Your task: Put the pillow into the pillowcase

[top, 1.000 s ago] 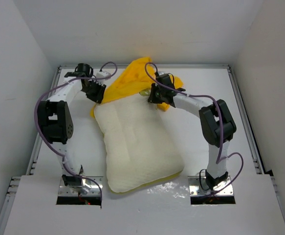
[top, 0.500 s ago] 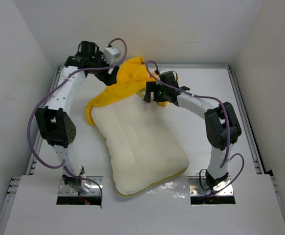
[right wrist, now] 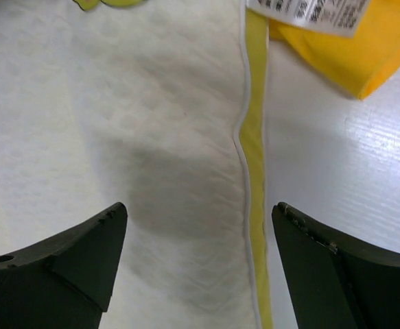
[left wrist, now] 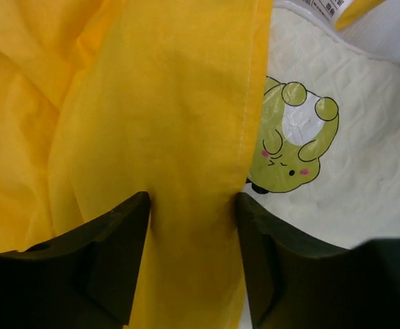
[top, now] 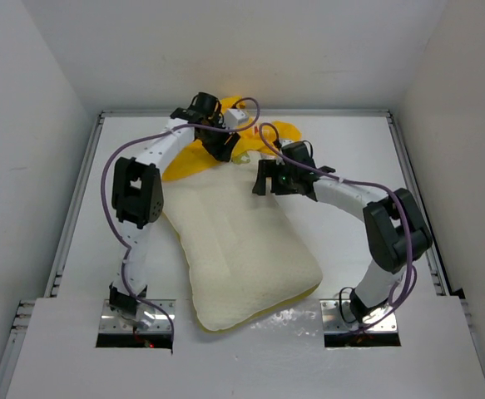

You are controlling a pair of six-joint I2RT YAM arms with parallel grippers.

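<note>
Both grippers released and repositioned; pillow (top: 246,249) still almost wholly outside the pillowcase (top: 184,162).
Compared with a second earlier, the left gripper (top: 225,154) left the pillow's far-left corner and swung to the middle of its far end. Its jaws stood part-way apart astride a hemmed fold of pillowcase, with no clear pinch in the left wrist view. The right gripper (top: 263,179) dropped the cloth and hung over the pillow's far-right edge, jaws wide and empty, straddling the yellow edge band (right wrist: 254,137) just below the white tag (right wrist: 309,10). The pillowcase lay bunched beyond the pillow's far end, covering only that end at most. Judged a regrasp: the mouth needed reopening, so insertion had barely begun.
</note>
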